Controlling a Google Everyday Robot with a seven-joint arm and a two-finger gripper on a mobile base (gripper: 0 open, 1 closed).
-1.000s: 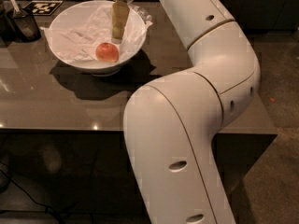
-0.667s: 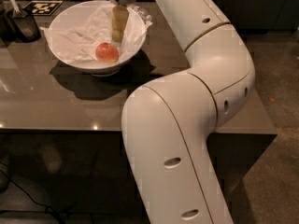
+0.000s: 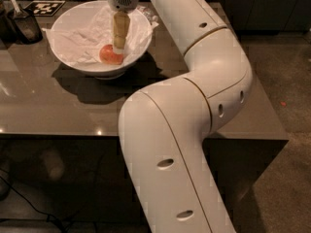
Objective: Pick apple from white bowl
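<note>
Arm [image 3: 204, 81] over table [image 3: 48, 110], gripper [image 3: 118, 46] vert. in white bowl [image 3: 80, 68], at apple [image 3: 109, 56]; grip state unclear.

**Dim Room, Glossy Dark Table**

The gripper [image 3: 118, 46] hung over the far left part of a grey-brown table [image 3: 58, 110]. The table's glossy top caught small spots of light nearer the camera than the gripper. Right of the gripper lay speckled brown floor [image 3: 286, 81], and beyond it to the right stood dark cabinets [image 3: 272, 8].
</note>
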